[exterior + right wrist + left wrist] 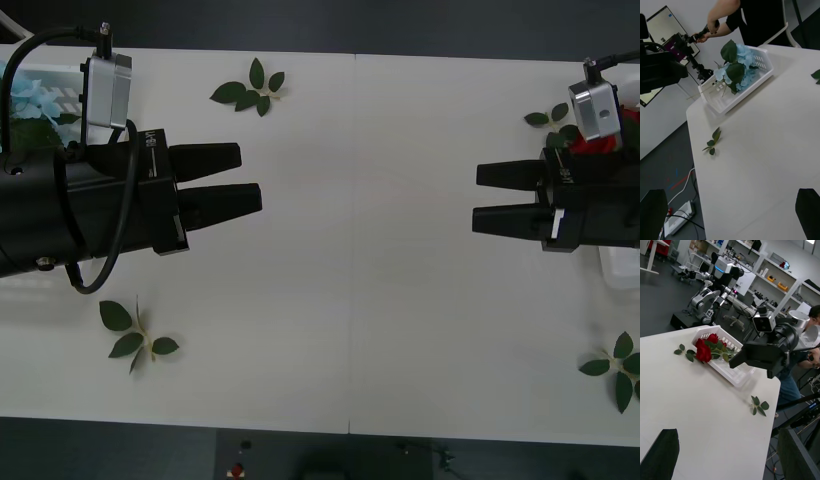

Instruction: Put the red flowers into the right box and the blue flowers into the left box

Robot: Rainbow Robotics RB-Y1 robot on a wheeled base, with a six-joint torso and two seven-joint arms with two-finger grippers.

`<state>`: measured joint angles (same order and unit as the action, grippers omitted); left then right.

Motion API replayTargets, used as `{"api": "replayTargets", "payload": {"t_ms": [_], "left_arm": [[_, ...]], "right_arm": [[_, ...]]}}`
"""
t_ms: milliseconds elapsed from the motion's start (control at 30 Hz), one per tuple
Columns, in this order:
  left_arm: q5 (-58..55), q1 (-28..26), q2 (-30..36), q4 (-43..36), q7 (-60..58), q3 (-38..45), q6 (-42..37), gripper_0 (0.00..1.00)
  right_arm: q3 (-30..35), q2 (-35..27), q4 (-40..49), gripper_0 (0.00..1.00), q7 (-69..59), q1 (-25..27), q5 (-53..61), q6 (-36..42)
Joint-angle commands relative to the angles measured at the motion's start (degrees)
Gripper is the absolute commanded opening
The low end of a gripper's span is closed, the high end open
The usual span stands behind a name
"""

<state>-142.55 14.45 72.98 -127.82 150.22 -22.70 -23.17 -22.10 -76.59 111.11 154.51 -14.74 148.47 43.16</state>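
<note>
A wide white counter [350, 250] carries everything, and the two black arms reach in over it from opposite sides and face each other across its bare middle. The left gripper [250, 178] hovers over the left half with its fingers parted by a narrow gap and nothing between them; the right gripper [478, 195] hovers over the right half, its fingers fully apart and empty. The left box [752, 84], a white slotted tray, sits at the counter's far left corner and holds the blue flowers [738, 67], pale hydrangea clusters with large dark leaves lying across it. The right box [730, 371] sits at the far right edge, partly under the right arm, and holds the red flowers [704, 349], roses whose blooms rest at one end with the stems running along the tray. Four loose leaf sprigs lie apart on the counter: one near the far left [252, 88], one near the front left [135, 335], one at the far right [550, 117], and one at the front right [615, 368].
</note>
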Motion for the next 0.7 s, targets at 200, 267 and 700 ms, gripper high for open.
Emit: {"api": "replayTargets", "payload": {"t_ms": [200,267,700], "left_arm": [[-1.3,-0.2,2.9,1.7,1.8,2.9,-3.3,0.75],[-1.3,-0.2,2.9,3.7,1.8,4.0,-5.8,0.75],[-1.7,-0.1,-3.2,12.6,2.6,4.4,-19.3,0.75]], "right_arm": [[-0.2,1.0,11.5,1.00,0.5,1.6,0.4,-6.8],[-0.1,1.2,12.6,1.00,0.5,2.1,0.4,-7.6],[-0.2,2.0,14.1,1.00,0.5,2.8,0.1,-8.0]]}}
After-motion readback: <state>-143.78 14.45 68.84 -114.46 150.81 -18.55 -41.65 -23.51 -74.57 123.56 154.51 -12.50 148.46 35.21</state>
